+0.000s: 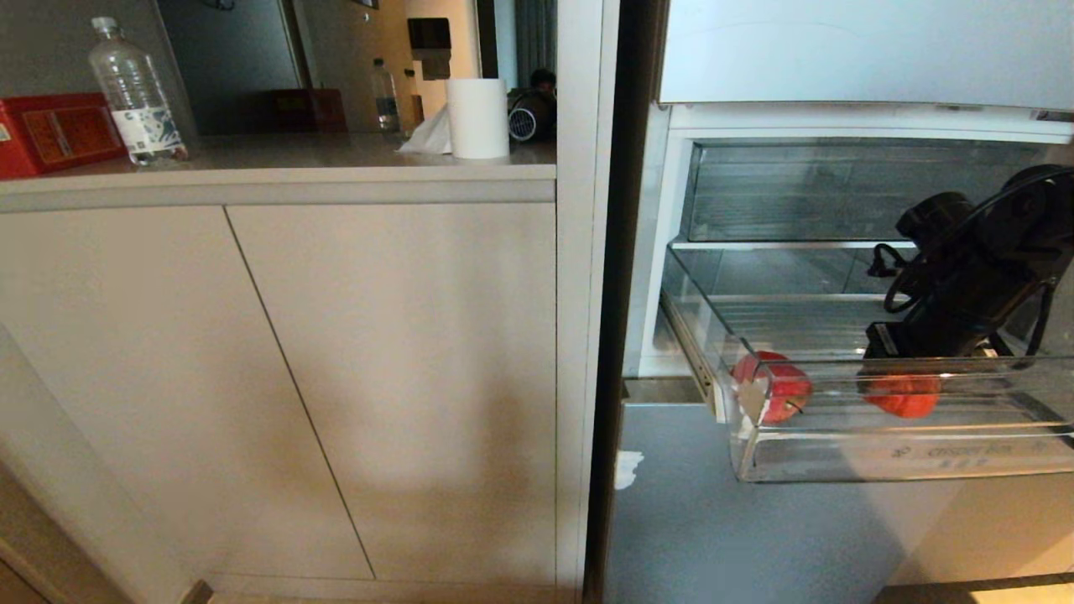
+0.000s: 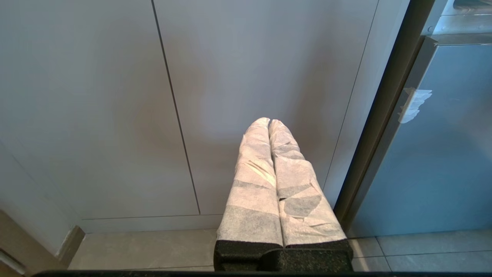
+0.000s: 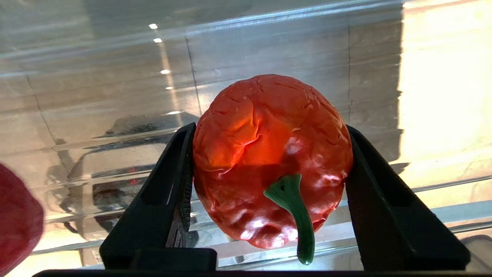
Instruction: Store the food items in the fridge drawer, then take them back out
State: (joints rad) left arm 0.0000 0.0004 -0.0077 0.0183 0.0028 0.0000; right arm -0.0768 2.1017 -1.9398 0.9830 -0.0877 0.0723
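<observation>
The fridge drawer (image 1: 906, 457) of clear plastic is pulled out of the open fridge. Inside it at the left lies a round red food item (image 1: 776, 387), also seen at the edge of the right wrist view as a red item (image 3: 15, 215). A wrinkled red pepper (image 3: 269, 154) with a green stem sits further right in the drawer (image 3: 96, 96). My right gripper (image 3: 271, 129) reaches down into the drawer, its black fingers (image 3: 177, 181) pressed on both sides of the pepper (image 1: 903, 404). My left gripper (image 2: 269, 122) is shut and empty, low before the cabinet doors.
A counter (image 1: 277, 172) left of the fridge carries a water bottle (image 1: 134, 92), a red box (image 1: 54, 134) and a paper roll (image 1: 478, 117). Beige cabinet doors (image 1: 336, 377) stand below it. Another clear compartment (image 1: 839, 193) sits above the drawer.
</observation>
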